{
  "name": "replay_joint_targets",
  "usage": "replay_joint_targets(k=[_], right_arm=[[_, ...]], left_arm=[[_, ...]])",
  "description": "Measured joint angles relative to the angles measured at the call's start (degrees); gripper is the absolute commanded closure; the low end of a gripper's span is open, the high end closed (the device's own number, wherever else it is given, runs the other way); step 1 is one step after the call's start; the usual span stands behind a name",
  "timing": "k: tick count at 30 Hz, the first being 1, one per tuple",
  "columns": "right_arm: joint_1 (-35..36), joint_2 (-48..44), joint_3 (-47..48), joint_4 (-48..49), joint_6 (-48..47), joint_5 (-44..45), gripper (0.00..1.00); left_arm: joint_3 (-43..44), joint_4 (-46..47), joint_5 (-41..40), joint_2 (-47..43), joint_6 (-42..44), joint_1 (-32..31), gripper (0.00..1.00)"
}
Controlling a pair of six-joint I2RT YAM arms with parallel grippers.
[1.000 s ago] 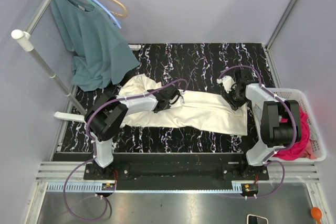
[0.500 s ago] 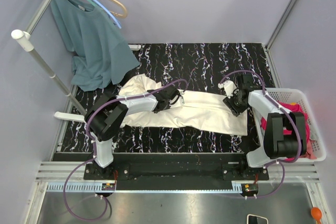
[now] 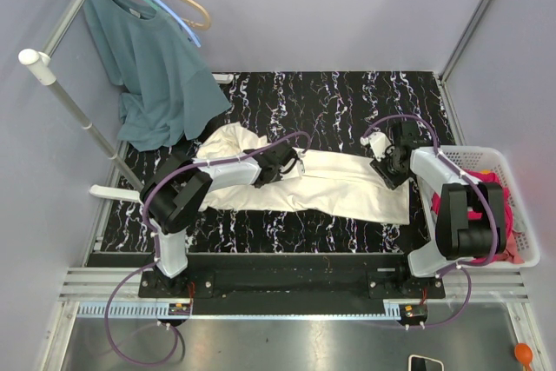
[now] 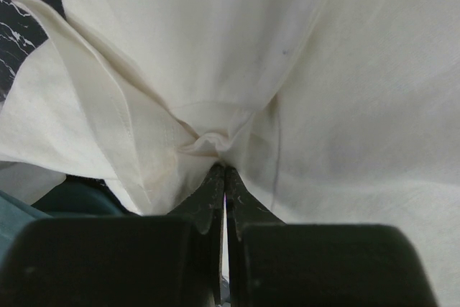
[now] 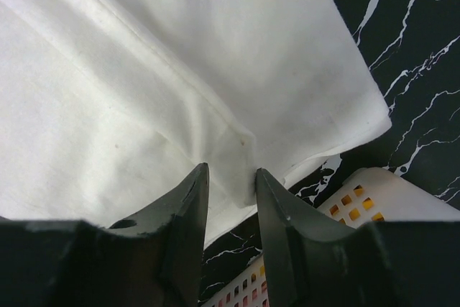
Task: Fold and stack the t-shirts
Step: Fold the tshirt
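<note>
The left tool [image 4: 224, 175] is clamped on a pinch of the cream t-shirt [image 3: 334, 187] lying across the table [image 3: 347, 97], apparently anchoring it while the right tool [image 5: 230, 177], jaws apart, straddles a cloth ridge.

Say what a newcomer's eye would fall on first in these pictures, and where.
A long cream tee lies across the middle of the black marbled table, the left end effector pinching a bunched fold and the right end effector open over its right end. A teal shirt hangs from a rack at far left, and a pink tee lies in the white basket at right.
</note>
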Motion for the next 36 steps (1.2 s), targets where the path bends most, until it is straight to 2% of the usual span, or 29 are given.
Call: replay_joint_targets(k=[14, 25, 36], right_arm=[[0.02, 0.74, -0.57, 0.72, -1.05, 1.42, 0.69], [0.0, 0.74, -0.85, 0.72, -1.64, 2.99, 0.9], [0.0, -0.39, -0.98, -0.15, -1.53, 3.15, 0.99]], left_arm=[[-0.48, 0.28, -0.35, 0.0, 0.26, -0.02, 1.0], [-0.5, 0.28, -0.35, 0.0, 0.26, -0.02, 1.0], [-0.5, 0.33, -0.37, 0.0, 0.26, -0.02, 1.0]])
